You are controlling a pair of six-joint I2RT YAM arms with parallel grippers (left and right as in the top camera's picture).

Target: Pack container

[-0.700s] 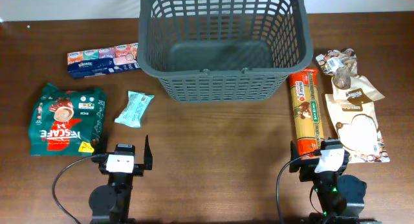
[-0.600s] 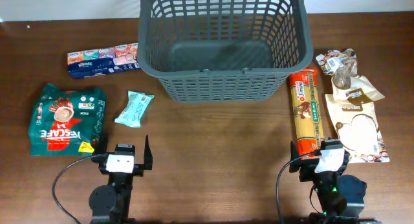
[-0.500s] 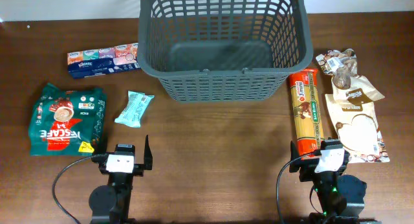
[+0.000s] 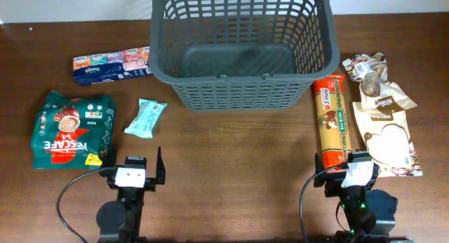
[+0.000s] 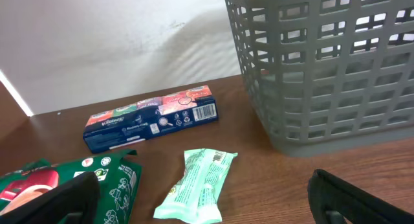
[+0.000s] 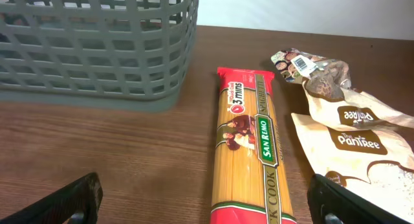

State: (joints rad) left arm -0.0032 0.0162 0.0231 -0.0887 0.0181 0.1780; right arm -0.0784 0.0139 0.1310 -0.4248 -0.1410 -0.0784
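Surface (image 4: 238, 141): dark wood grain, smooth, low sheen.
Container (image 4: 238, 95): matt grey moulded plastic.
Spaghetti packet (image 6: 249, 153): glossy clear film.
Coffee bag (image 4: 70, 129): shiny, crinkled film.
Tissue pack (image 5: 152, 117): printed card or film, unclear.
Beige pouch (image 6: 352, 130): matt.

The container (image 4: 242, 95) is a large dark grey plastic basket, rectangular with rounded corners. It stands upright on the brown table (image 4: 231, 152) at the upper centre of the overhead frame, its open top facing up and its far rim cut off by the top edge. Its walls are a lattice of rectangular slots and flare slightly outward toward the rim; the floor is solid. It fills the upper right of the left wrist view (image 5: 323, 88) and the upper left of the right wrist view (image 6: 97, 49).
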